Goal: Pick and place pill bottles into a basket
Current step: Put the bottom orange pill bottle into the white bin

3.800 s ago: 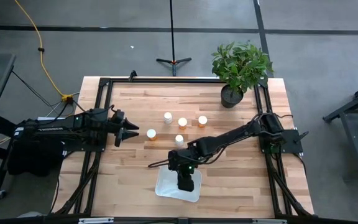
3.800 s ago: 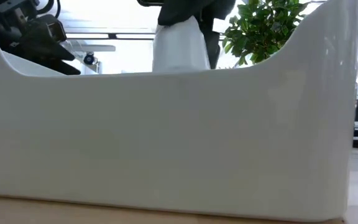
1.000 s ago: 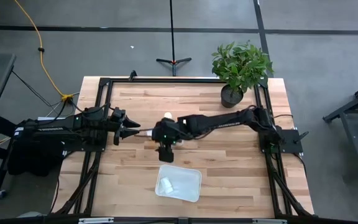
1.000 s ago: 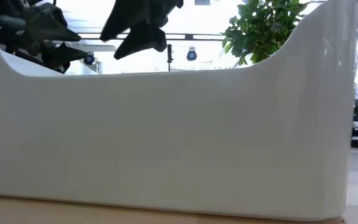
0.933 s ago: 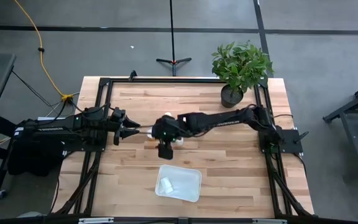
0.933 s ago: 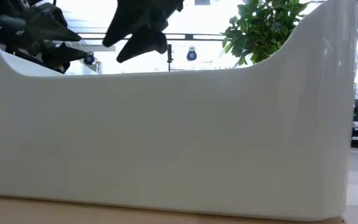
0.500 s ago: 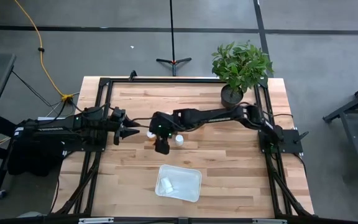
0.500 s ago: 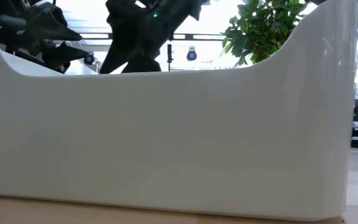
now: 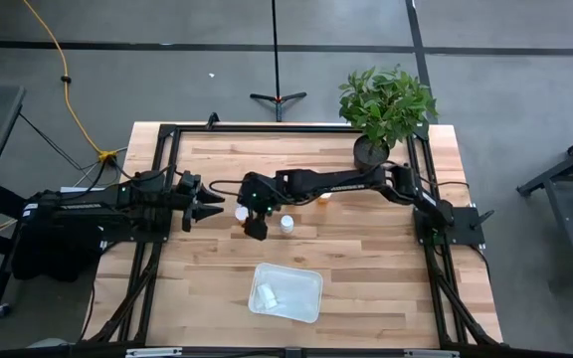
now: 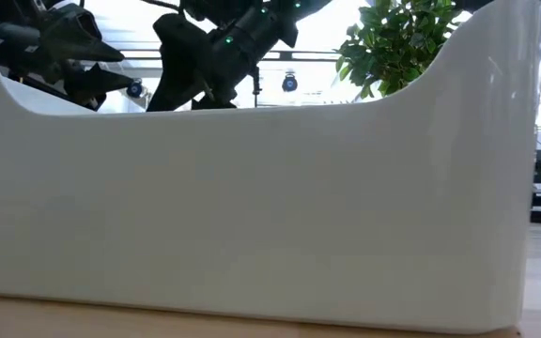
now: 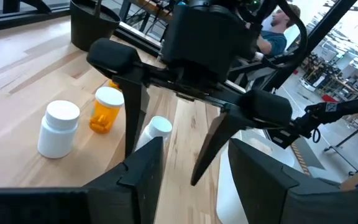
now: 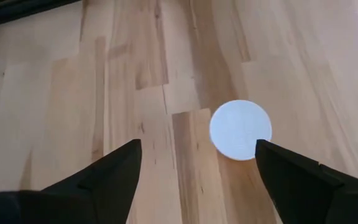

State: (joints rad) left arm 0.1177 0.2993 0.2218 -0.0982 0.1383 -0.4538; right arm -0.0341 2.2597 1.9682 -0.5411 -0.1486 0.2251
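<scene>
Right gripper hangs spread wide over a pill bottle mid-table, touching nothing. Basket sits nearer, one bottle inside. Left gripper waits at left, fingers apart.

High view looks straight down; low view sits against the basket.

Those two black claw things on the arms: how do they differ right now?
The right tool points down at a slant, its fingers either side of a pill bottle; the left tool lies nearly level, pointing across the table toward it. The right tool is at the end of an arm stretched far across the table, while the left tool is near its own side. Both are dark, two-fingered, open, and holding nothing.
</scene>
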